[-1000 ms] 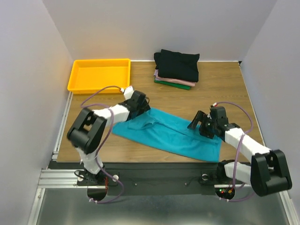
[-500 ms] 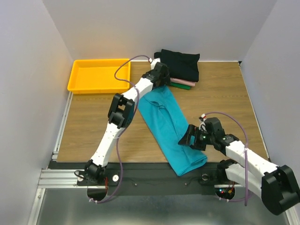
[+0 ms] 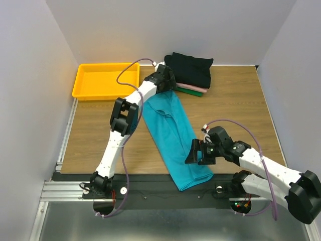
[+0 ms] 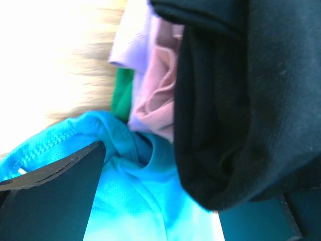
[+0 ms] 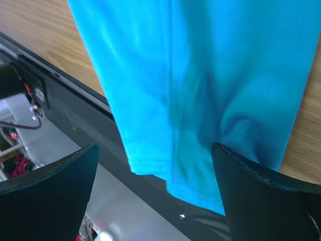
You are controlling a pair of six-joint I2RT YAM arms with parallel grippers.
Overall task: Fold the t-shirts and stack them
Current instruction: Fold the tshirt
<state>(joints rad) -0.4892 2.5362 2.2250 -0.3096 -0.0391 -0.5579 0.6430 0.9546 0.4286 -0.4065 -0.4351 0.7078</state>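
The left tool [image 3: 163, 82] is open wide at the far end of the teal t-shirt [image 3: 173, 133], right beside the folded pile. The black t-shirt [image 3: 193, 68] lies on top, with the pink t-shirt [image 4: 158, 100] and the green t-shirt [image 4: 122, 98] under it. The right tool [image 3: 193, 153] is open wide too, over the near end of the teal t-shirt, which hangs over the near edge of the surface [image 3: 235, 105].
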